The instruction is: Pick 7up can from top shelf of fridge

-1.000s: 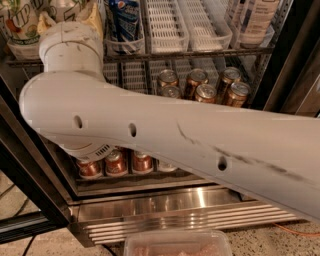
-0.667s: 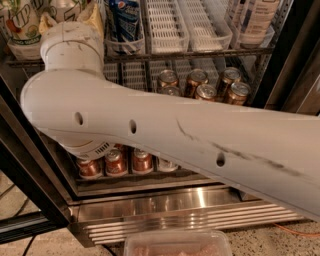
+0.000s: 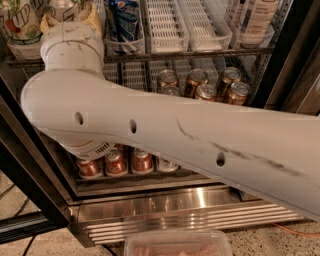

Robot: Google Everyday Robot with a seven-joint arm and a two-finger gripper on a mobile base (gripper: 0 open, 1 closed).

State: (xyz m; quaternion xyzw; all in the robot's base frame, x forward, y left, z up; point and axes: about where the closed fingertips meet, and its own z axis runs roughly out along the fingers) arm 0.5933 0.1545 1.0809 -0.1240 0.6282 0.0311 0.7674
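Note:
The 7up can (image 3: 22, 22), white with green lettering, stands at the far left of the top shelf (image 3: 200, 53), cut off by the picture's upper edge. My gripper (image 3: 67, 12) is at the top left, right beside the can on its right, at the end of the wide white arm (image 3: 165, 130) that crosses the whole view. The arm's wrist hides most of the gripper and the shelf behind it. The fridge (image 3: 190, 212) stands open, with its steel base grille below.
A blue Pepsi can (image 3: 124, 17) stands right of the gripper. White lane trays (image 3: 167, 25) and a white bottle (image 3: 255, 20) fill the top shelf. Bronze cans (image 3: 210, 85) are on the middle rack, red cans (image 3: 115, 162) below. A plastic tub (image 3: 175, 245) lies on the floor.

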